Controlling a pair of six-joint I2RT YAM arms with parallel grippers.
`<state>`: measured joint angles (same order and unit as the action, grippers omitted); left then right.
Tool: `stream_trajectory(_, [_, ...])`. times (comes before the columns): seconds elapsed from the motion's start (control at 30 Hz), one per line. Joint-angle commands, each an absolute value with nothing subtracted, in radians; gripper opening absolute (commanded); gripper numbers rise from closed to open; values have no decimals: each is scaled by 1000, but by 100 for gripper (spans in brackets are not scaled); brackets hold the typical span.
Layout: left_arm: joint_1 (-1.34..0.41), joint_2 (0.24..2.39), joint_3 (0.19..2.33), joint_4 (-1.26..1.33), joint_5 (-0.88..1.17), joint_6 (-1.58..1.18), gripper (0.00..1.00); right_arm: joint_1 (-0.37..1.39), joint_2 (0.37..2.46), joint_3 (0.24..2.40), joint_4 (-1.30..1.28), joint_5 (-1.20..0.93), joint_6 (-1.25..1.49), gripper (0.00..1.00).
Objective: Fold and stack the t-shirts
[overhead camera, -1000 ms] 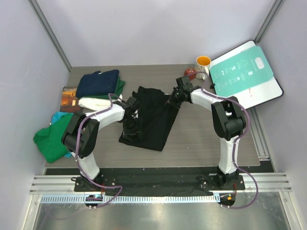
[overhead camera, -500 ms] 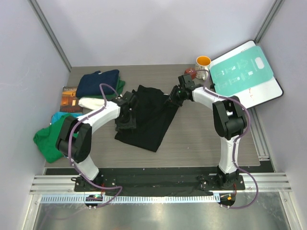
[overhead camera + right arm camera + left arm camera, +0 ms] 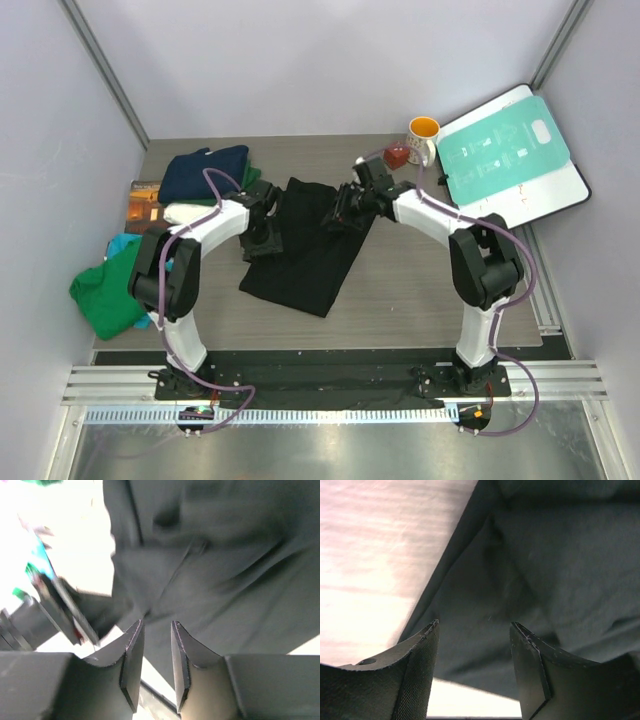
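A black t-shirt (image 3: 305, 255) lies spread in the middle of the table and fills both wrist views (image 3: 550, 565) (image 3: 225, 555). My left gripper (image 3: 260, 238) hangs over the shirt's left edge. Its jaws (image 3: 475, 630) are open with only cloth below them. My right gripper (image 3: 335, 216) sits over the shirt's far right part. Its jaws (image 3: 157, 626) stand a narrow gap apart with nothing between them. A folded navy t-shirt (image 3: 205, 170) tops a stack at the back left, with a green one (image 3: 252, 180) under it. A loose green t-shirt (image 3: 105, 295) and a teal one (image 3: 122, 243) lie at the left edge.
A folded cream cloth (image 3: 195, 213) and a brown picture book (image 3: 145, 200) lie by the stack. An orange-lined mug (image 3: 423, 135) and a small red thing (image 3: 397, 153) stand at the back. The teal-and-white board (image 3: 510, 150) leans at the back right.
My right gripper has opened, let go of the black shirt's right edge and moved left over it. My left gripper has shifted back along the shirt's left edge.
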<state>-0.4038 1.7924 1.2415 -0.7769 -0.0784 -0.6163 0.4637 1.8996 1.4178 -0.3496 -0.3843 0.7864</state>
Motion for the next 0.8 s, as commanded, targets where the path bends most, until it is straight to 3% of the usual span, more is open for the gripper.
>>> stream_trajectory(0.0, [-393, 1848, 1317, -693, -12, -598, 58, 554, 1882, 1338, -322, -451, 805, 32])
stream_trajectory(0.2, [-393, 1904, 1397, -704, -3, -581, 57, 604, 1913, 1279, -330, -456, 796, 25])
stream_trajectory(0.77, [-393, 1994, 1456, -654, 78, -589, 57, 693, 2100, 1295, -354, -515, 741, 22])
